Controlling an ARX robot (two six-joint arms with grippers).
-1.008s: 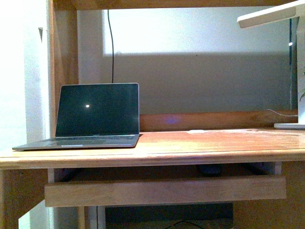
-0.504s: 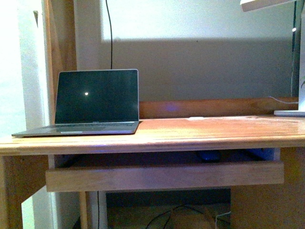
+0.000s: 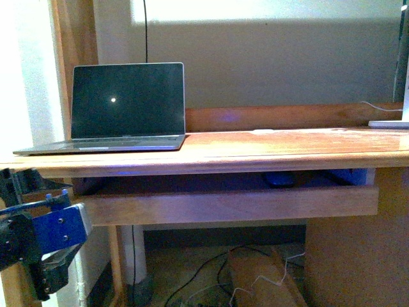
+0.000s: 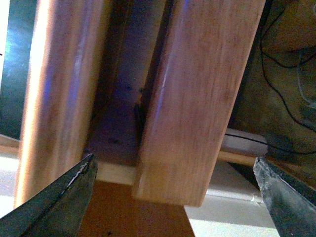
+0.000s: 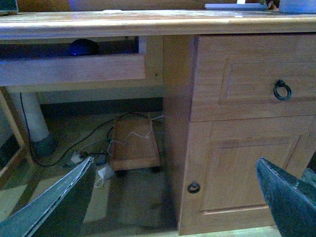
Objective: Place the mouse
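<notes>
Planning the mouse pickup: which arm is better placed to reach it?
Probably right. The mouse lies in the tray right of its middle, and the right gripper, fingers open, has it in view; the left gripper is at the tray's far left end.

I see an open laptop (image 3: 128,102) with a dark screen at the left end of the wooden counter (image 3: 275,144), and a flat white lamp base (image 3: 388,124) at its right edge. Under the counter hangs a pull-out shelf (image 3: 230,204). Right of it are a drawer (image 5: 237,74) with a ring pull (image 5: 282,90) and a cabinet door (image 5: 242,173), and cables (image 5: 79,157) lie on the floor.
</notes>
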